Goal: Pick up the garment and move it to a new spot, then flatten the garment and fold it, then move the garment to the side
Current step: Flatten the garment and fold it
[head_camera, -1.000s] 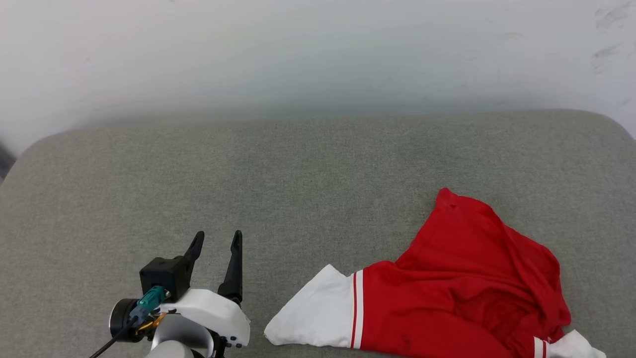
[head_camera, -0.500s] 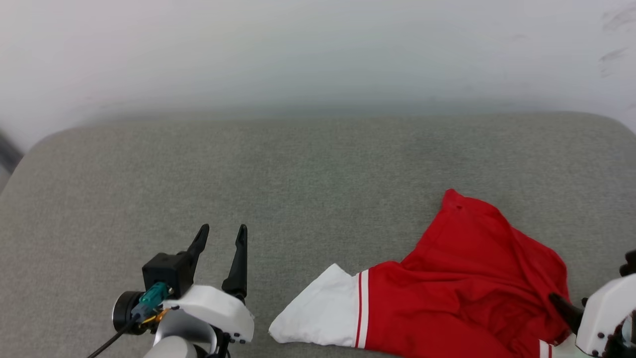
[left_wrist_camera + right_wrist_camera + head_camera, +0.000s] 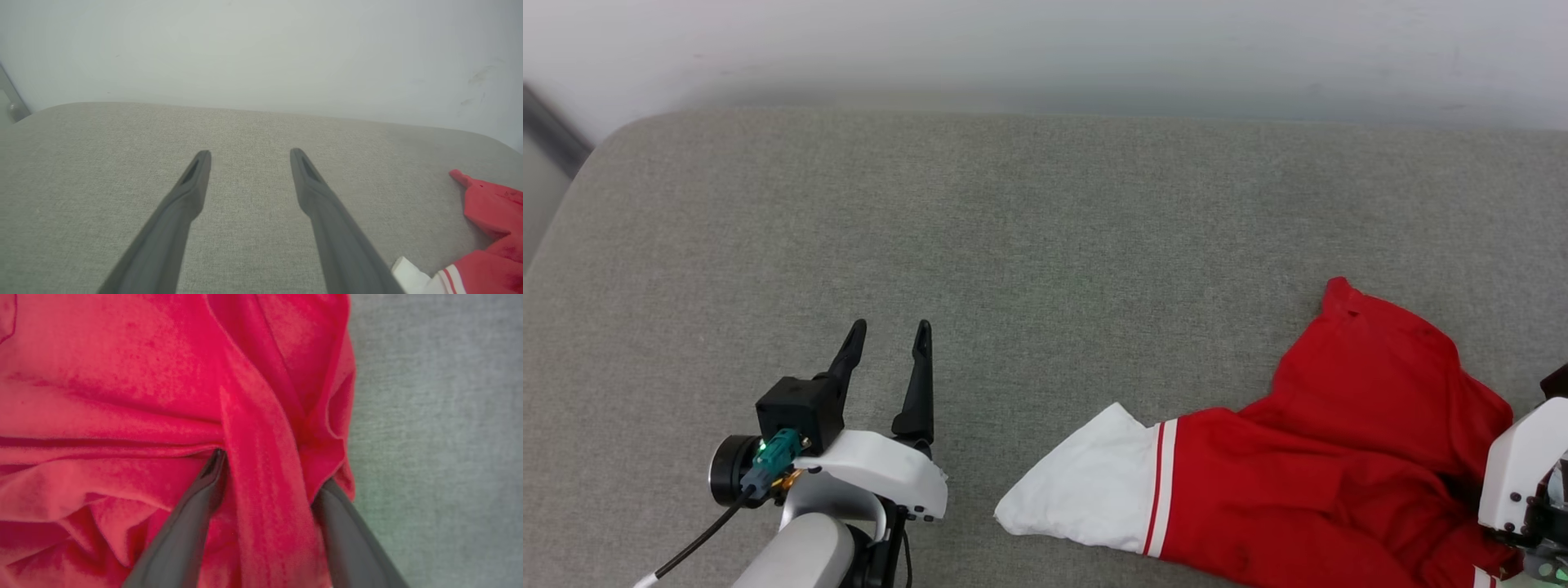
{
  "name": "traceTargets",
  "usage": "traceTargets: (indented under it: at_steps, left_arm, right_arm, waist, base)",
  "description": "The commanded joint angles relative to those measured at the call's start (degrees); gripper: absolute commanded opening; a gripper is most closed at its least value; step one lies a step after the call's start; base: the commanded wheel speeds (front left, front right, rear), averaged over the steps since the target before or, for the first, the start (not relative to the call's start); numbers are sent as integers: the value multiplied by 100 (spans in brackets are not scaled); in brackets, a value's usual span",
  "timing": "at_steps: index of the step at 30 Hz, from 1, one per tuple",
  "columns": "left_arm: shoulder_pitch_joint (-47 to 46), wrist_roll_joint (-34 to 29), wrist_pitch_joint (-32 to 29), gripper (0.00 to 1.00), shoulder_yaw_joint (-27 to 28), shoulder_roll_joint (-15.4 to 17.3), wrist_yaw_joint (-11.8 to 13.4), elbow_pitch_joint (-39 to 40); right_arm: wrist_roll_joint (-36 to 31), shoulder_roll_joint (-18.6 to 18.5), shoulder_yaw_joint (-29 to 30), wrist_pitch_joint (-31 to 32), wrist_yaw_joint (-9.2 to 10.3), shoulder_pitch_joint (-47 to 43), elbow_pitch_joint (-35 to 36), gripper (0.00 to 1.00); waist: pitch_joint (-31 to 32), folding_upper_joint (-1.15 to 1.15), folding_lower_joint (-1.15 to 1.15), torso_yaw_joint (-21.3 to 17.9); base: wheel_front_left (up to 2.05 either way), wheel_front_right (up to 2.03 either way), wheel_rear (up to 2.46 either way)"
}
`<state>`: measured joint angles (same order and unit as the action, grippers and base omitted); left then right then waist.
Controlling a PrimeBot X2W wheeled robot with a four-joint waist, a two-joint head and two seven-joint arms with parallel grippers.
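The garment (image 3: 1307, 482) lies crumpled at the lower right of the grey cushion (image 3: 1013, 245). The right gripper (image 3: 272, 466), wide, straddles a fold of it; closing could pinch one thin layer and slip. The left gripper (image 3: 890, 325) is wide, empty.

Item: grey woven cushion (image 3: 1045, 229), rounded corners, is lying below a pale wall (image 3: 1045, 41). Dark strip (image 3: 557, 122) is showing beyond its far left corner.
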<state>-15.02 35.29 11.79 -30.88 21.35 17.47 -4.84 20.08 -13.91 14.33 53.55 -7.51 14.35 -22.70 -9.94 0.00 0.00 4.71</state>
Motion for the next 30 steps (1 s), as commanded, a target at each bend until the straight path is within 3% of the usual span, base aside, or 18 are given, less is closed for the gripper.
traceTargets:
  at_steps: [1,6,12,18,25,30]
  left_arm:
    - [-61,-16,31,100,5,-13,-7,-14]
    - [8,18,59,100,28,0,10,-79]
    - [-93,-10,80,100,-27,-48,-24,-96]
    - [-307,-85,120,100,-118,-151,-108,-125]
    - [-613,-162,207,100,-180,-339,-202,-222]
    - [-782,-188,257,100,-195,-492,-275,-325]
  right_arm:
    - [-2,200,-107,136,4,-193,-328,0]
    - [150,167,-338,-180,1,122,-103,0]
    - [322,-256,-1013,-512,4,710,464,0]
    - [450,-607,-1803,-659,3,1783,654,0]
    - [505,-812,-2454,-1137,3,3188,364,0]
    - [673,-800,-2844,-1489,4,3605,-292,0]
  waist:
    - [-1,0,0,9]
    - [65,0,0,-69]
    - [63,0,0,-97]
    - [-255,0,0,125]
    - [-756,0,0,542]
    - [-1081,0,0,735]
  base:
    - [0,0,0]
    - [0,0,0]
    - [0,0,0]
    - [0,0,0]
    - [0,0,0]
    - [0,0,0]
